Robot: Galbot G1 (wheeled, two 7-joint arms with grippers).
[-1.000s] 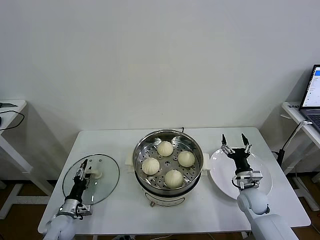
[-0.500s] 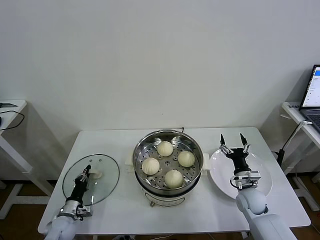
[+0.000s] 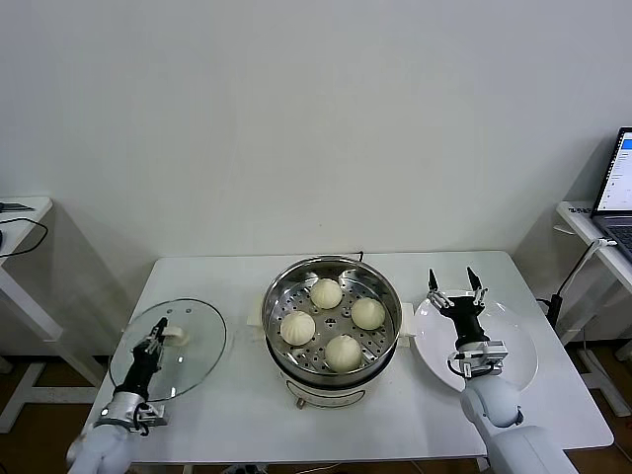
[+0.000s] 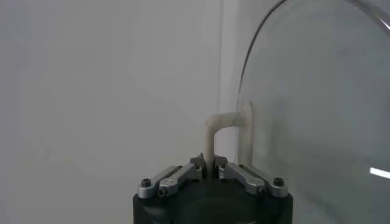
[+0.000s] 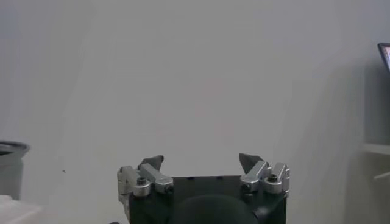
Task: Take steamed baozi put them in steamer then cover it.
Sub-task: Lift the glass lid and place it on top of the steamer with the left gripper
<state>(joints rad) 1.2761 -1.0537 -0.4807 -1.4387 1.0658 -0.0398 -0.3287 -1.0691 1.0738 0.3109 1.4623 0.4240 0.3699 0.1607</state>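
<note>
Several cream-white baozi (image 3: pixel 327 292) rest on the perforated tray inside the shiny steamer (image 3: pixel 332 363) at the table's centre. To its left, is the clear glass cover (image 3: pixel 194 354). My left gripper (image 3: pixel 155 341) is shut on the cover's cream-white handle (image 4: pixel 224 123); the glass (image 4: pixel 317 115) shows beside the handle in the left wrist view. My right gripper (image 3: pixel 453 288) is open and empty, pointing toward the wall above the white plate (image 3: pixel 513 346) right of the steamer. In the right wrist view its fingertips (image 5: pixel 153 162) stand wide apart before the wall.
The white table (image 3: pixel 232 279) carries the steamer, cover and plate. A side table with a cable (image 3: pixel 20 233) stands far left, and a laptop (image 3: pixel 617 190) on a stand sits far right. The steamer's white side handle (image 3: pixel 407 321) lies close to the plate.
My left gripper closed on the cover's handle and shifted the cover slightly left. My right gripper drifted a little left, staying open.
</note>
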